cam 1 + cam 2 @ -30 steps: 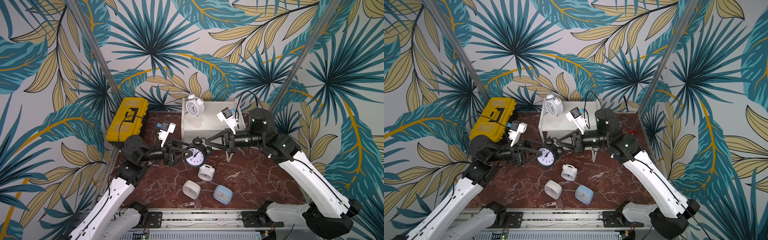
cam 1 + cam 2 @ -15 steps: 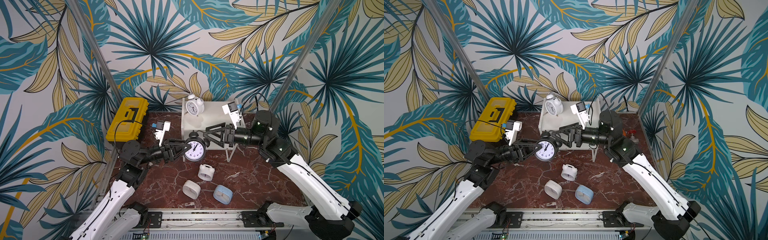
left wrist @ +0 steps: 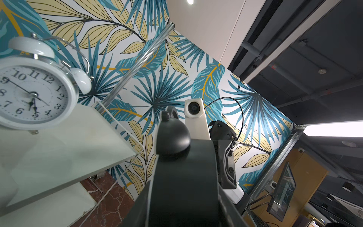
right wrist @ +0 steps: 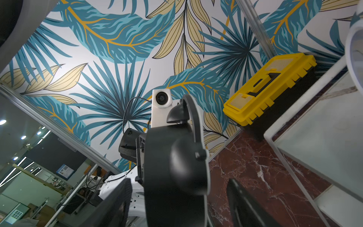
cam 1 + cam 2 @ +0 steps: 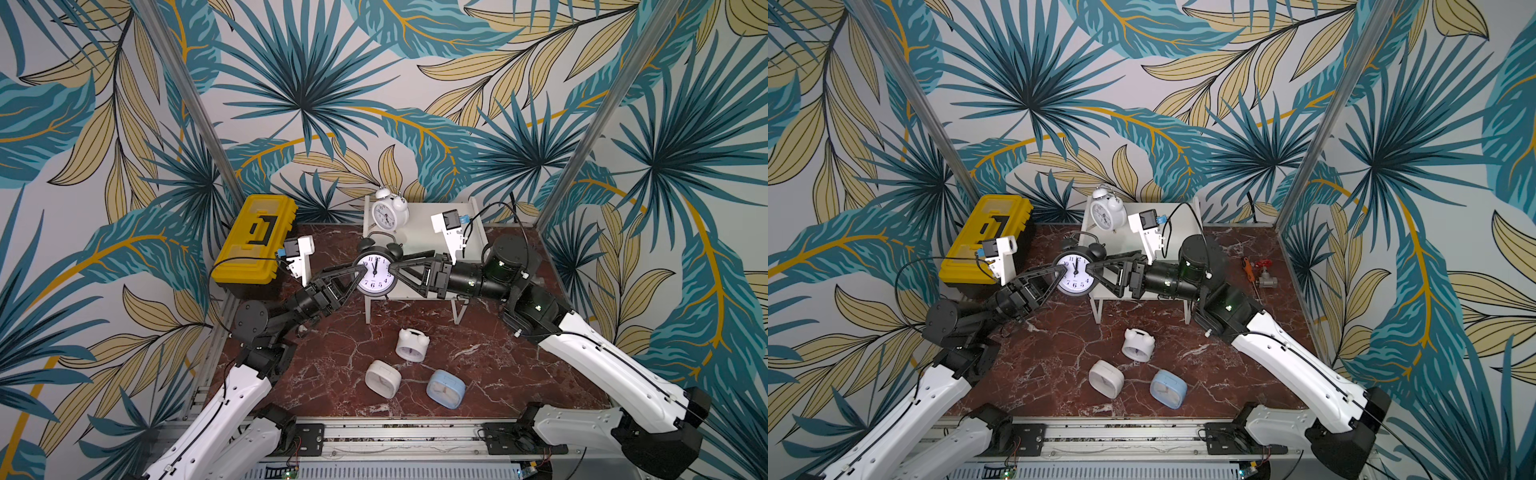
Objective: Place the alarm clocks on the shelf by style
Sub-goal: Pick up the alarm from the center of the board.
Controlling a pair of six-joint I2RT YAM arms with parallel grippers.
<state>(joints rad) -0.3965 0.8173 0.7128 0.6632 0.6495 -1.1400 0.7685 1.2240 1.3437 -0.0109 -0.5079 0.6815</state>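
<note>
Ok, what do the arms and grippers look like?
Both match: white lower links on the left arm and right arm, black joints and wrists. The left gripper and right gripper have black triangular open-frame fingers, each topped by a white camera mount with a black cable.

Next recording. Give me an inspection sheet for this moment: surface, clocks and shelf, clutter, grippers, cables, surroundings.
Surface: dark red marble tabletop, no spills seen.
Job's things: white twin-bell clock upright on the shelf top board; black clock in the air at the shelf's front corner; second white twin-bell clock, white square clock and light blue clock lying on the tabletop.
Clutter: yellow toolbox beside the shelf; red-handled valve and orange-handled tool behind the right arm.
Grippers: left gripper shut on the black clock; right gripper open beside it.
Cables: left wrist cable and right wrist cable loop freely.
Surroundings: leaf-print walls.
</note>
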